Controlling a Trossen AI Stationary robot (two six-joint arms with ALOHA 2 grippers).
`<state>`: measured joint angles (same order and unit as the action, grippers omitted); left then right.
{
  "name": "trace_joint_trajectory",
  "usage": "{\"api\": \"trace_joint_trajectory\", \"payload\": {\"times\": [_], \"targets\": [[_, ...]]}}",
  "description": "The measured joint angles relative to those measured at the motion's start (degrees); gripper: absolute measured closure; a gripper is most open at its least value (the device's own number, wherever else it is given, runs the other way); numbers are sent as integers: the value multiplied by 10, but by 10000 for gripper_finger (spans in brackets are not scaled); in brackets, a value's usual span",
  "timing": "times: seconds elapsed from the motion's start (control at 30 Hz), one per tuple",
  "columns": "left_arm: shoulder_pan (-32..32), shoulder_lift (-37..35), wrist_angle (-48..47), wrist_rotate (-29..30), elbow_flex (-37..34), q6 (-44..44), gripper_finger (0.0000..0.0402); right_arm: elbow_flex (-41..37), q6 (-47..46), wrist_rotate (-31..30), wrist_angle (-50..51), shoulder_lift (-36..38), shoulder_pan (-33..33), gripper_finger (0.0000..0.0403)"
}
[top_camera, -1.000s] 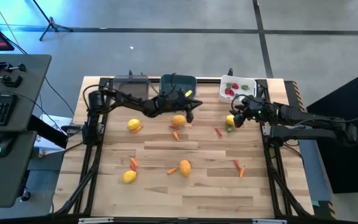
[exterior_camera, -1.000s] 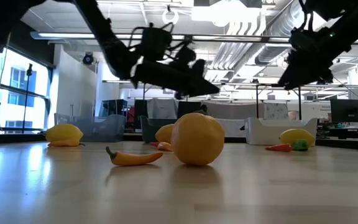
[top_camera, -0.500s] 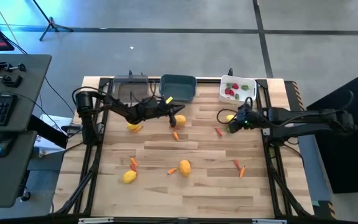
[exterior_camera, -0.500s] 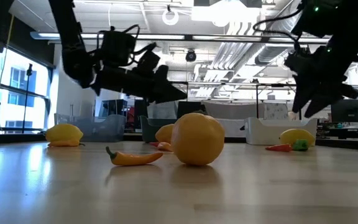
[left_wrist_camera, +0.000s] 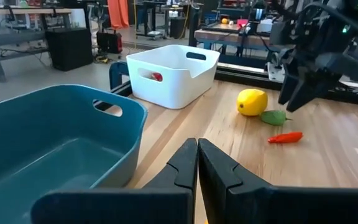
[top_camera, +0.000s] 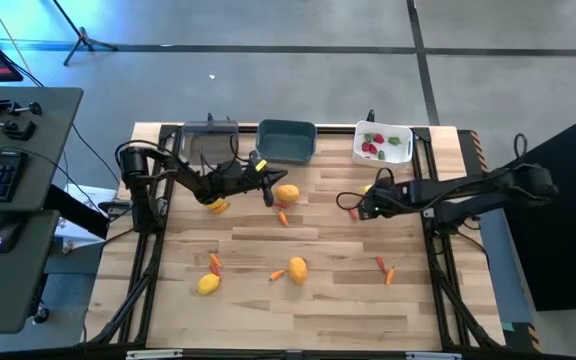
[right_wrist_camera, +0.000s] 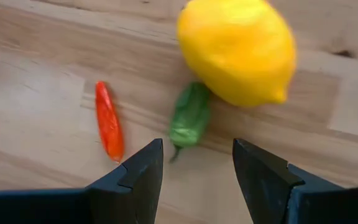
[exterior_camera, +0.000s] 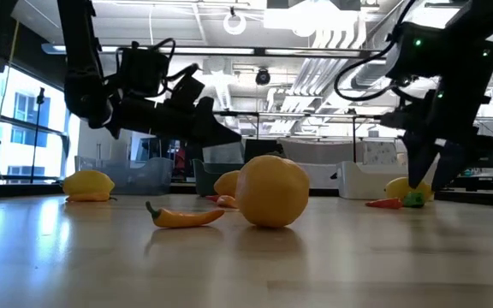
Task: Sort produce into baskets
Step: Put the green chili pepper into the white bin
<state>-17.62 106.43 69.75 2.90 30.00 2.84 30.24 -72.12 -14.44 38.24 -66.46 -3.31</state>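
The right claw [right_wrist_camera: 194, 171] hangs released over a green pepper [right_wrist_camera: 189, 118] that touches a lemon [right_wrist_camera: 236, 46] near the counter's far right edge, a red pepper [right_wrist_camera: 109, 121] just beside. Closing carelessly could nudge the lemon or pinch both. The left claw [left_wrist_camera: 197, 163] is clenched empty near the teal bin [left_wrist_camera: 55, 134].

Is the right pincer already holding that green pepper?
No, the right pincer hangs open above the green pepper, which lies on the table beside the lemon.
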Motion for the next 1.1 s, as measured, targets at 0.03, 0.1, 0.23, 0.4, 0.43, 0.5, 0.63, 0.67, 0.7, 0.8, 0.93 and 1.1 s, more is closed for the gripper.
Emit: {"api": "trace_joint_trajectory", "payload": {"times": [0.03, 0.1, 0.23, 0.4, 0.43, 0.5, 0.63, 0.67, 0.7, 0.8, 0.93, 1.1], "targets": [[-1, 0, 1, 0, 0, 0, 401, 0, 1, 0, -12, -10, 0, 219], [-3, 0, 1, 0, 0, 0, 401, 0, 3, 0, -32, -27, 0, 219], [-6, 0, 0, 0, 0, -1, 401, 0, 0, -14, -49, -58, 0, 219], [-8, 0, 0, 0, 0, -2, 401, 0, -14, -20, -51, -88, -1, 232], [-8, 0, 0, 0, 0, -4, 401, 0, -13, -20, -51, -93, 0, 240], [-8, 0, 0, 0, 0, -4, 401, 1, -11, -22, -51, -100, -1, 262], [-8, 0, 0, -1, 0, -5, 401, 1, 12, -16, -58, -99, -1, 325], [-8, 0, 0, -5, 0, -5, 401, 1, 20, -10, -63, -97, -1, 343], [-9, 0, 1, -10, 0, -5, 401, 6, 32, -2, -64, -93, -1, 359], [-13, 0, 7, -32, -1, -5, 401, 32, 94, 5, -68, -80, 0, 391], [-20, 0, 6, -47, -1, -5, 401, 81, 175, 0, -64, -77, -8, 381], [-30, 0, 7, -82, -1, -5, 401, 136, 247, -41, -52, -76, -57, 380]]}}
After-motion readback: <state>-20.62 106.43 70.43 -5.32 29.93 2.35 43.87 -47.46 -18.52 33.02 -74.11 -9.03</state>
